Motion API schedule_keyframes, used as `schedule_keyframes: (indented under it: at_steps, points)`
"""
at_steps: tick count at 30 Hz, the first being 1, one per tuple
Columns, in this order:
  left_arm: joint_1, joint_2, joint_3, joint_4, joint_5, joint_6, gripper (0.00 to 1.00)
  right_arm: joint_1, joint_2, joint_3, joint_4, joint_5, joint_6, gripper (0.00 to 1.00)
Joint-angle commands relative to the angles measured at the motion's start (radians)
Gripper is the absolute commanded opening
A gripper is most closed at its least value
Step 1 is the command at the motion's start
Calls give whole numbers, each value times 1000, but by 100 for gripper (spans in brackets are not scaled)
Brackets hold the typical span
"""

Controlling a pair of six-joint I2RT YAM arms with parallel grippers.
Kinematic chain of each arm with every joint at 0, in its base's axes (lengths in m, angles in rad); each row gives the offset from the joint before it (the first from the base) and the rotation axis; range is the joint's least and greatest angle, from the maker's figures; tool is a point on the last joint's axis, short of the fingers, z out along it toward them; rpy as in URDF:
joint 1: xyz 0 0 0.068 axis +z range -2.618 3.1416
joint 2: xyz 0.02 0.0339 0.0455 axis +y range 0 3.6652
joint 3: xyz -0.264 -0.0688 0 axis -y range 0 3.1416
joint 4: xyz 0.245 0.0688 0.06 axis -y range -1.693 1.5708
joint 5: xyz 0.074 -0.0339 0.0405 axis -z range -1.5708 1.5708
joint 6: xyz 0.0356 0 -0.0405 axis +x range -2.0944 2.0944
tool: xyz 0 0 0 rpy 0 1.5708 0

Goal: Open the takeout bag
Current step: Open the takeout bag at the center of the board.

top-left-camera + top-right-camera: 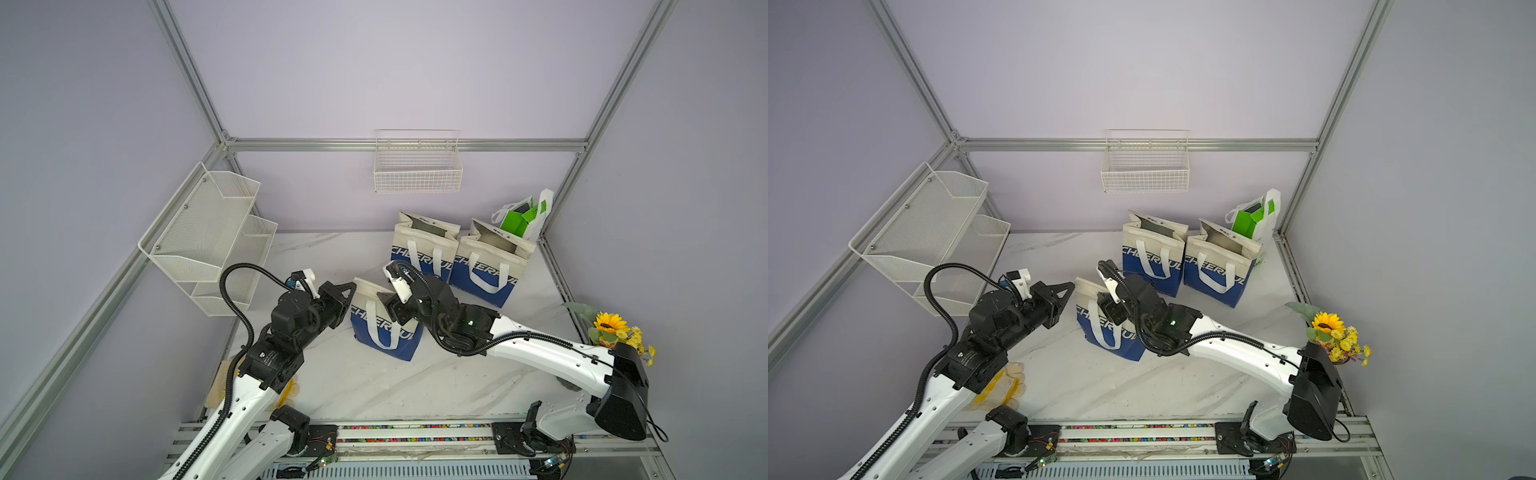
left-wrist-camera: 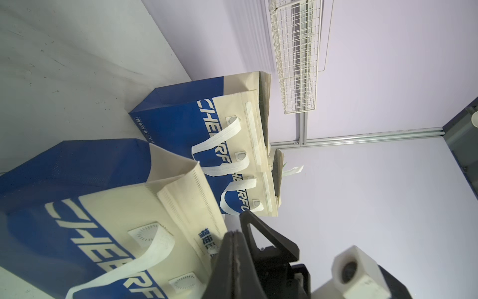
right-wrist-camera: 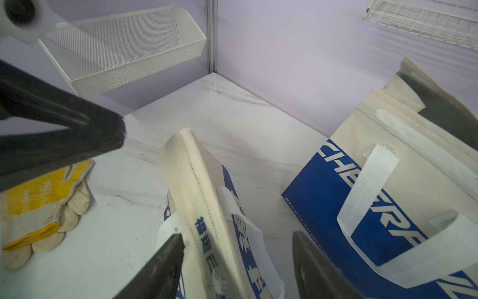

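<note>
Left claw (image 1: pixel 352 286) shut, empty, tip just beside front bag (image 1: pixel 365 297) rim. Right claw (image 3: pixel 238 235) wide open, astride that bag's folded top.

Takeout bag (image 1: pixel 384 328) stood foremost on the worktop (image 1: pixel 374 386).
Left claw (image 1: pixel 352 286) was left of it, right claw (image 1: pixel 384 301) over its top; two bags (image 1: pixel 424 249) stood side by side behind.

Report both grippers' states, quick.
Left gripper: shut, holding nothing.
Right gripper: open, jaws either side of the top edge of the takeout bag, not gripping.
</note>
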Motion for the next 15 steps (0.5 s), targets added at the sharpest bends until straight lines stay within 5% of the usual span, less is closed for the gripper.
schedule_keyframes:
  at_steps: [1, 7, 11, 15]
  points:
    - [1, 29, 51, 28, 22, -7, 0, 0, 6, -11, -38, -10, 23, 69]
    - [0, 27, 62, -24, 13, 42, 53, -10, 50, 54, -38, -77, 40, 70]
    - [1, 13, 43, -82, -5, 74, 62, -58, 128, 160, -115, -219, 110, 63]
    - [1, 39, 0, -11, 49, 83, 63, -121, 170, 205, -137, -404, 181, 46]
